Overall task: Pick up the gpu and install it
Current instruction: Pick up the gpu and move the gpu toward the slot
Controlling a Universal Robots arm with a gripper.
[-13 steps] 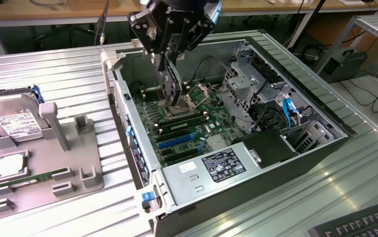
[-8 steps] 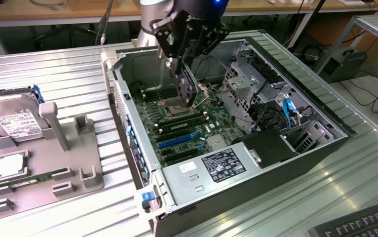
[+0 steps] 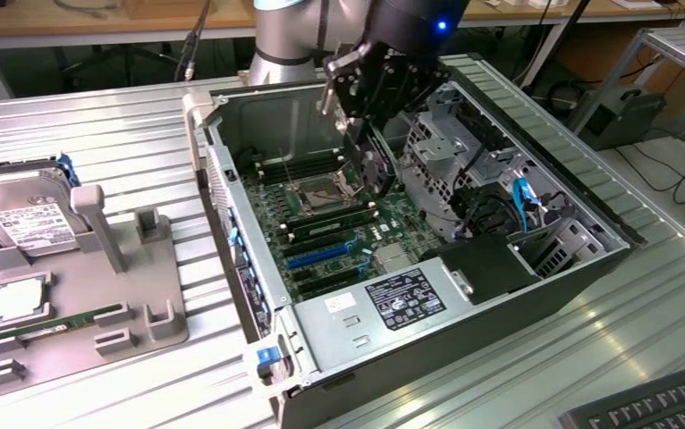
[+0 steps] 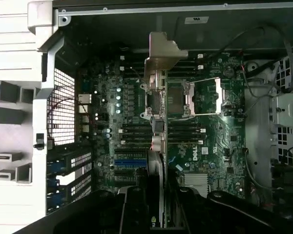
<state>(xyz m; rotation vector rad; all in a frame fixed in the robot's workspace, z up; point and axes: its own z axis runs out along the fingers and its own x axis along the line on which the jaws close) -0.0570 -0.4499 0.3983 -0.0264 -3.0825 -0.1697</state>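
My gripper hangs over the open computer case, shut on the gpu. The thin black card is held on edge above the motherboard, near the processor socket. In the wrist view the gpu is seen edge-on, running away from my gripper, with its silvery bracket at the far end. The blue expansion slots lie lower on the board, apart from the card; the same slots sit just beside the card's near end in the wrist view.
A grey holder on the exterior view's left carries a silver hard drive, a processor and a green memory stick. The power supply and drive cage crowd the case. A keyboard lies at the front right.
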